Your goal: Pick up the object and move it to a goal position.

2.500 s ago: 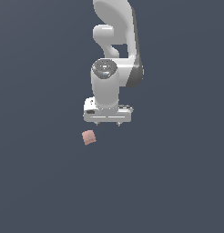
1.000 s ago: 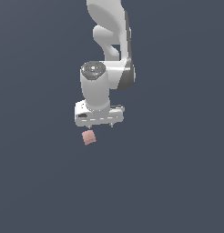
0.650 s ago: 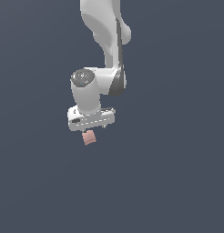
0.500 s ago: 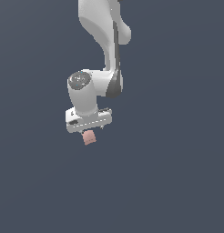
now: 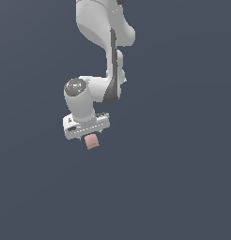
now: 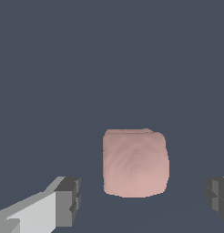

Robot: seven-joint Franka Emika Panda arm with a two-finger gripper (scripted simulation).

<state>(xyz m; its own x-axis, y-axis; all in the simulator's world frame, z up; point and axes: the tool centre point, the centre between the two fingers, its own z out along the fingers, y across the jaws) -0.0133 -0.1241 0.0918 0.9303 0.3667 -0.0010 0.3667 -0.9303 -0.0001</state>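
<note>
The object is a small salmon-pink, roughly cube-shaped block [image 5: 92,141] lying on the dark grey floor. In the exterior view the white arm's gripper [image 5: 88,135] hangs right over it, and its body hides all but the tips of the fingers, while the block shows whole just below it. In the wrist view the block [image 6: 135,163] sits between the two fingers, one dark pad [image 6: 68,201] on one side and the other [image 6: 217,198] on the far side, both clear of the block with gaps. The gripper [image 6: 142,200] is open and empty.
Plain dark grey floor [image 5: 173,178] all around. The white arm [image 5: 101,28] rises from the gripper toward the top of the exterior view. No other objects or goal marker show.
The arm has swung toward the exterior view's left and come down, from beside and above the block to directly over it. The block has not moved.
</note>
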